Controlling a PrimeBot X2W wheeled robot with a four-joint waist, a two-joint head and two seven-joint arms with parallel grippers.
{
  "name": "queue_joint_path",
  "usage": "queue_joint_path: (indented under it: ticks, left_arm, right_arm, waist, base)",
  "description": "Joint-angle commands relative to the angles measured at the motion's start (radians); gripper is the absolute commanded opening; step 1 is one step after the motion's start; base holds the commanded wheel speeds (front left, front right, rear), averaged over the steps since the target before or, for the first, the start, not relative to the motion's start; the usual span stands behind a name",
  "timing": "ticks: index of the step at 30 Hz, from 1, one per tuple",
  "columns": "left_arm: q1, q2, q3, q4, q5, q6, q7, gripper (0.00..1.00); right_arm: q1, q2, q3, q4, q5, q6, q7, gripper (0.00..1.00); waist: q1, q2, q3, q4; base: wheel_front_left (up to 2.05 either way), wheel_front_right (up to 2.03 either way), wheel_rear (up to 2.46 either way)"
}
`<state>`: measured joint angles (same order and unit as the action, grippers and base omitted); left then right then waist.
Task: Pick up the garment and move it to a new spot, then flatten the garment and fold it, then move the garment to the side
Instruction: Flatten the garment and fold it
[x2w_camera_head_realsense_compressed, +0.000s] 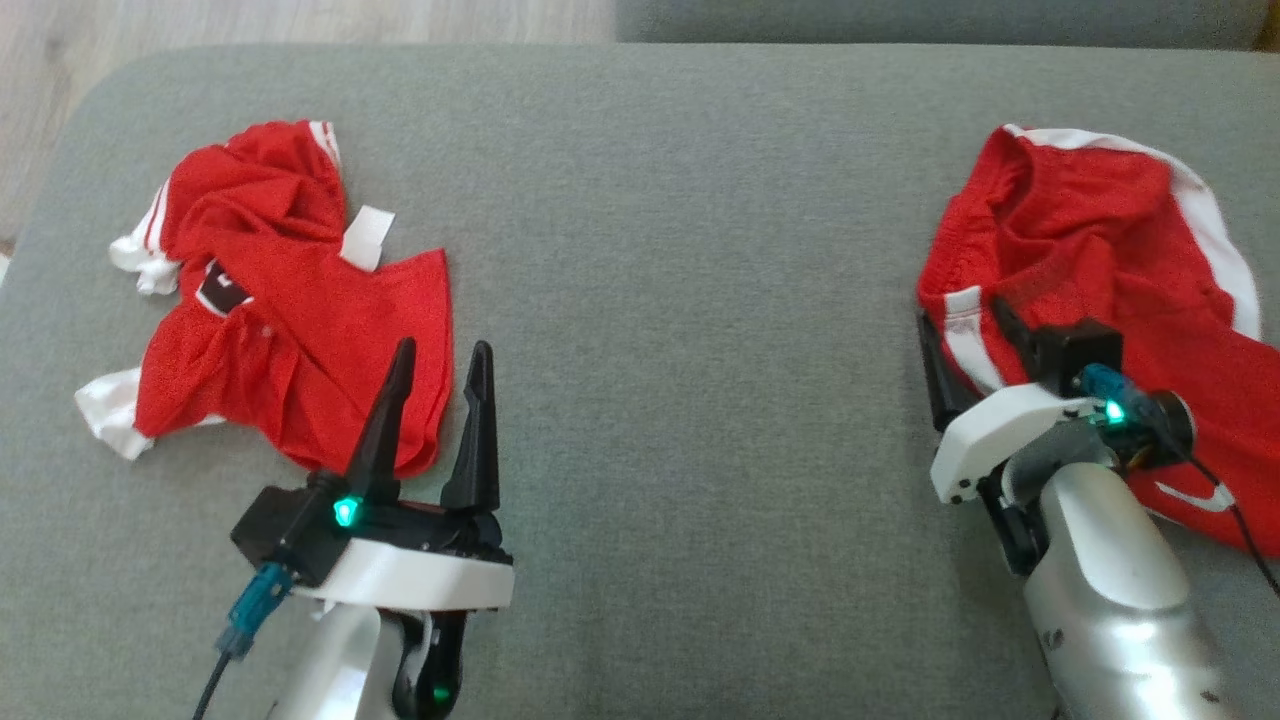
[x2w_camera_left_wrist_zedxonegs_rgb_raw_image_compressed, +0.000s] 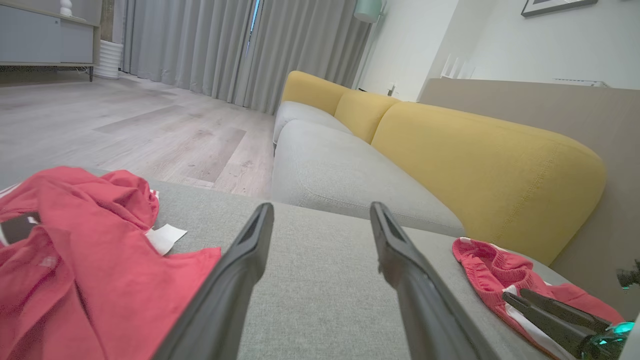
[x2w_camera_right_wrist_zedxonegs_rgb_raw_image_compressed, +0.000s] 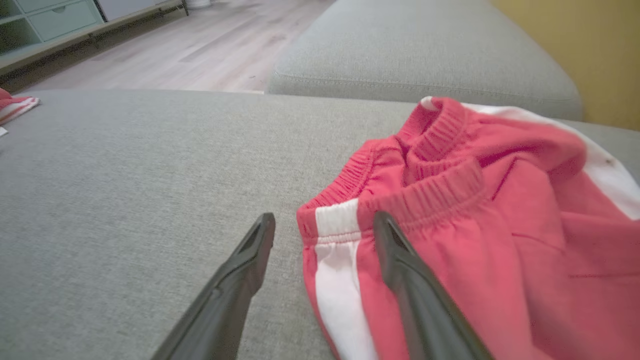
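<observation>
On the grey cushion (x2w_camera_head_realsense_compressed: 700, 200), crumpled red shorts (x2w_camera_head_realsense_compressed: 1090, 230) lie at the right. The right gripper (x2w_camera_right_wrist_zedxonegs_rgb_raw_image_compressed: 325, 220), fingers spread and empty, straddles their waistband, likely to pinch it. The left gripper (x2w_camera_head_realsense_compressed: 443, 350) hovers open.

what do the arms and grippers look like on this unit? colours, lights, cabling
The left gripper and right gripper each have two long, tapering black fingers on a black base, backed by a white wrist housing. Each shows a green light and a teal connector with a black cable. The forearms are glossy silver-white.
</observation>
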<state>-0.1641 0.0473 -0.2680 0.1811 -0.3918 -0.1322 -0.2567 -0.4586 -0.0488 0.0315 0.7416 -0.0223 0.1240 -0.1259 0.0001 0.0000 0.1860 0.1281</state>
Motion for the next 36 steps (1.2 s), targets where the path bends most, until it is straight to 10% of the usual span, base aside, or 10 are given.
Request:
queue_joint_path:
  ticks: [1, 7, 8, 9, 10, 33, 34, 35, 36]
  left_arm:
    - [-0.039, 0.003, 0.02, -0.031, -0.004, 0.002, -0.005, 1.0]
    - [-0.049, 0.003, 0.01, -0.035, -0.007, 0.002, -0.005, 1.0]
    - [-0.051, 0.003, 0.009, -0.035, -0.007, 0.002, -0.005, 1.0]
    - [-0.053, 0.003, 0.007, -0.034, -0.007, 0.002, -0.005, 1.0]
    - [-0.055, 0.003, 0.005, -0.033, -0.008, 0.002, -0.005, 1.0]
    - [-0.04, 0.003, 0.023, -0.019, 0.001, 0.002, -0.005, 1.0]
    - [-0.038, 0.003, 0.027, -0.02, 0.002, 0.002, -0.005, 1.0]
    - [-0.036, 0.003, 0.031, -0.02, 0.003, 0.002, -0.005, 1.0]
    - [-0.034, 0.003, 0.035, -0.02, 0.004, 0.002, -0.005, 1.0]
  right_arm:
    - [-0.043, -0.002, 0.008, -0.009, -0.008, 0.007, -0.001, 1.0]
    - [-0.123, -0.001, -0.013, 0.135, -0.023, 0.007, -0.01, 1.0]
    - [-0.132, -0.001, -0.006, 0.153, -0.02, 0.007, -0.013, 0.74]
    - [-0.14, -0.001, 0.004, 0.171, -0.016, 0.007, -0.017, 0.13]
    - [-0.146, -0.001, 0.02, 0.188, -0.009, 0.007, -0.022, 0.0]
    - [-0.142, -0.001, 0.928, 0.042, 0.47, 0.007, -0.087, 0.0]
    - [-0.146, -0.001, 0.949, 0.042, 0.484, 0.007, -0.088, 0.63]
    - [-0.15, -0.001, 0.965, 0.042, 0.499, 0.007, -0.088, 1.0]
    - [-0.155, -0.001, 0.979, 0.042, 0.512, 0.007, -0.089, 1.0]
  waist:
    - [-0.0001, 0.0, 0.01, 0.012]
    - [-0.0001, 0.0, 0.037, 0.031]
    - [-0.0001, 0.0, 0.04, 0.032]
    - [-0.0001, 0.0, 0.042, 0.032]
    - [-0.0001, 0.0, 0.043, 0.032]
    - [-0.0001, 0.0, -0.012, -0.013]
    - [-0.0001, 0.0, -0.015, -0.018]
    - [-0.0001, 0.0, -0.018, -0.022]
    - [-0.0001, 0.0, -0.021, -0.027]
  base:
    - [0.0, 0.0, 0.0]
    - [0.0, 0.0, 0.0]
    - [0.0, 0.0, 0.0]
    - [0.0, 0.0, 0.0]
    - [0.0, 0.0, 0.0]
    - [0.0, 0.0, 0.0]
    - [0.0, 0.0, 0.0]
    - [0.0, 0.0, 0.0]
    - [0.0, 0.0, 0.0]
